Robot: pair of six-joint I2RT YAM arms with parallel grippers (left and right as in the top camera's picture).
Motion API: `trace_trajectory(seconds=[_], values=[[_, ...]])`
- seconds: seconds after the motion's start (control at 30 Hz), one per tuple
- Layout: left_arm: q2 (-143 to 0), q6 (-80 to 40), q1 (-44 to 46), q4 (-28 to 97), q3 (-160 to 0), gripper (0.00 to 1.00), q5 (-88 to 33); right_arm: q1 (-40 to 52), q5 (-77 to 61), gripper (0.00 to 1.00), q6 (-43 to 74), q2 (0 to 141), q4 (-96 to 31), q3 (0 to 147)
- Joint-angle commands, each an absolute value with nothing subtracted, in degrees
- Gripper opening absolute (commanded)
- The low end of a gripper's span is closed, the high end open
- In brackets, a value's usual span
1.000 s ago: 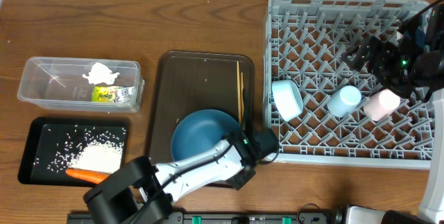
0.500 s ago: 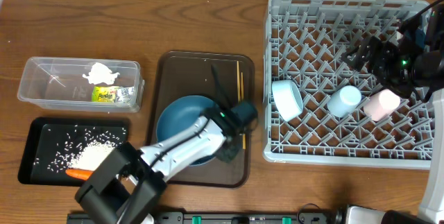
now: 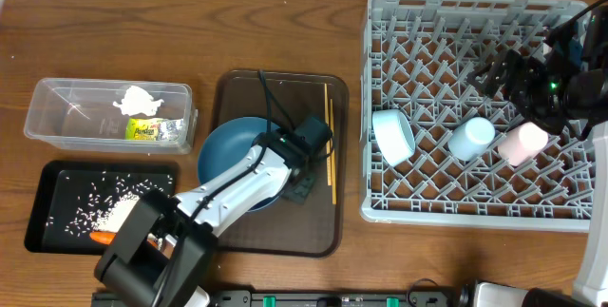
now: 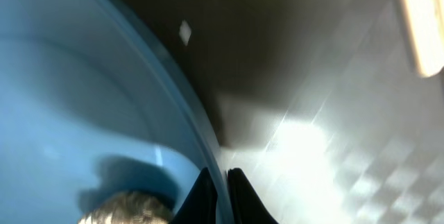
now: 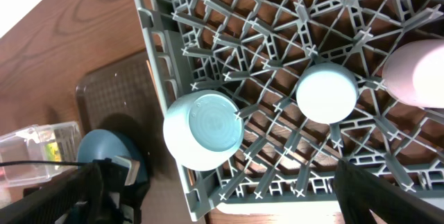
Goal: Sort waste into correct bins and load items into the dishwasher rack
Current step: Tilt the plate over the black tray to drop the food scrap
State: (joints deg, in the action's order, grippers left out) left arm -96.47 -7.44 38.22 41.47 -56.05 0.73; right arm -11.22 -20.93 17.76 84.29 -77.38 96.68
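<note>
1. At the far left, the clear plastic tub (image 3: pixel 57 122) holds the crumpled wrapper (image 3: pixel 139 99) and the green-yellow packet (image 3: pixel 148 129). Both lie where they did a second ago.
2. Just below it, the black tray (image 3: pixel 52 188) carries the loose white rice (image 3: pixel 122 214) and the carrot (image 3: pixel 99 238), most of it hidden by the left arm.
3. The main change is that the large blue plate (image 3: pixel 223 155) has slid left and up across the dark brown serving tray (image 3: pixel 247 93), away from the rack. Its left rim now reaches the tray's left lip.
4. The left gripper (image 3: pixel 293 163) has travelled with it at the plate's right rim. In the left wrist view its fingertips (image 4: pixel 205 191) are pressed together on that thin rim. A blurred grey-brown lump (image 4: pixel 125 209) sits on the plate nearby, possibly food.
5. I judge the plate is going towards the bins for emptying, so racking it comes later.
6. The wooden chopsticks (image 3: pixel 330 136) lie along the serving tray's right side, just beside the gripper.
7. The dishwasher rack (image 3: pixel 456 22) holds the white-blue bowl (image 3: pixel 392 136), the light blue cup (image 3: pixel 471 139) and the pale pink cup (image 3: pixel 522 143), all unmoved.
8. The right gripper (image 3: pixel 499 74) hangs over the rack's right part with its fingers spread wide and empty, and it has not shifted.
9. Everything stands on a brown wood-grain table (image 3: pixel 190 22). Nothing of the room shows.
</note>
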Motion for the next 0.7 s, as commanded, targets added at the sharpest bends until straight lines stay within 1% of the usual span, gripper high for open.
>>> trace_trajectory(seconds=[0.0, 0.17, 0.3, 0.43, 0.53, 0.67], values=[[-92.9, -8.4, 37.67, 46.11, -60.12, 0.06, -0.6, -11.18, -20.78, 0.99, 17.08, 84.33, -77.56, 96.84], [-84.01, -11.42, 37.67, 54.24, -68.95, 0.06, -0.54, -11.18, -20.78, 0.99, 17.08, 84.33, -77.45, 96.84], [-76.09, -15.27, 37.39, 56.03, -71.88, 0.06, 2.33, -11.18, -20.78, 0.99, 17.08, 84.33, -77.32, 96.84], [-68.36, -20.45, 34.94, 56.75, -71.92, 0.06, 2.68, -11.18, -20.78, 0.99, 17.08, 84.33, -76.97, 96.84], [-62.0, -24.4, 30.37, 56.8, -71.92, 0.06, 2.63, -11.18, -20.78, 0.99, 17.08, 84.33, -76.95, 96.84], [-52.99, -25.63, 20.21, 57.04, -71.92, 0.06, 2.11, -11.18, -20.78, 0.99, 17.08, 84.33, -76.95, 96.84]])
